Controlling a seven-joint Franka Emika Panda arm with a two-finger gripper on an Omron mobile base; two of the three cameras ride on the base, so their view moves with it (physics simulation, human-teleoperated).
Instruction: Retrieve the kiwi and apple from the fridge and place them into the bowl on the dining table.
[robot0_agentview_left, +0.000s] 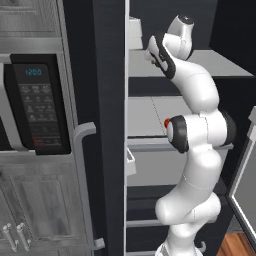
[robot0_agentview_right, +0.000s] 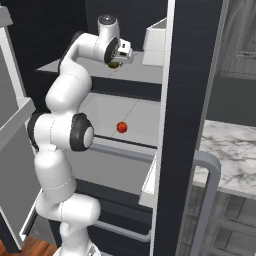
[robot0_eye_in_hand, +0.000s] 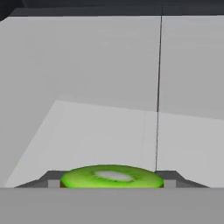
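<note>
The fridge (robot0_agentview_right: 172, 125) stands open with my arm reaching onto its upper light grey shelf (robot0_agentview_right: 140, 72). In the hand view the kiwi (robot0_eye_in_hand: 111, 176), its bright green cut face up, sits between my gripper's (robot0_eye_in_hand: 111, 183) two dark fingertips (robot0_eye_in_hand: 52, 180), which press against its two sides. From the right base view the gripper (robot0_agentview_right: 118, 60) hangs over the olive kiwi (robot0_agentview_right: 114, 64) on that shelf. The red apple (robot0_agentview_right: 121, 127) rests on the shelf below, and peeks out beside my elbow (robot0_agentview_left: 166, 122). The marble kitchen counter (robot0_agentview_right: 230, 150) lies to the right. The bowl is out of view.
A white bin is fixed to the inside of the fridge door just right of the gripper. The fridge's dark door edge (robot0_agentview_left: 102, 125) with its curved silver handle (robot0_agentview_left: 82, 185) rises left of the arm. A black microwave (robot0_agentview_left: 35, 105) sits in grey cabinets further left.
</note>
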